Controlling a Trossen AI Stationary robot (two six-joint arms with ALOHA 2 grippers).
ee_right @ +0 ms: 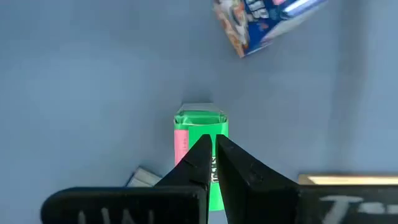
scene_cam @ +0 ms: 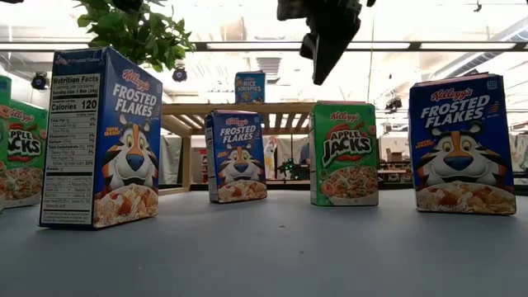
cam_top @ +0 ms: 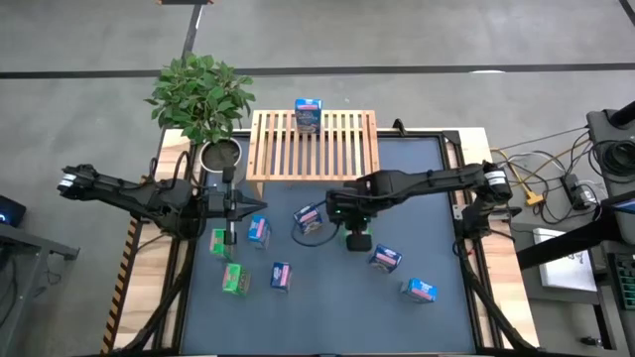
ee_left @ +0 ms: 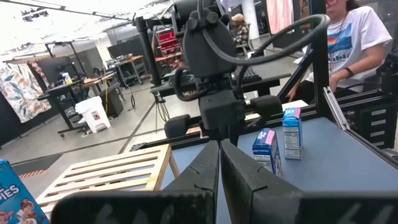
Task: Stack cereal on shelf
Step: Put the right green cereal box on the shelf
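Observation:
The wooden slat shelf [cam_top: 313, 149] stands at the table's far edge, and one blue cereal box [cam_top: 309, 114] stands upright on its slats. Several more blue and green boxes are scattered on the grey mat. My right gripper [ee_right: 212, 144] is shut and hangs above an upright green Apple Jacks box [ee_right: 200, 124]. In the low view it [scene_cam: 318, 74] is well clear of that box [scene_cam: 344, 153]. My left gripper [ee_left: 219, 144] is shut. It hovers left of centre [cam_top: 243, 206], near a blue box [cam_top: 258, 230].
A potted plant [cam_top: 203, 99] stands at the shelf's left end. Blue boxes [cam_top: 311, 216] [cam_top: 385, 258] [cam_top: 420, 290] lie around the right gripper, and green ones [cam_top: 235, 279] sit near left. Cables trail off the table's right side. A person [ee_left: 354, 37] sits beyond the table.

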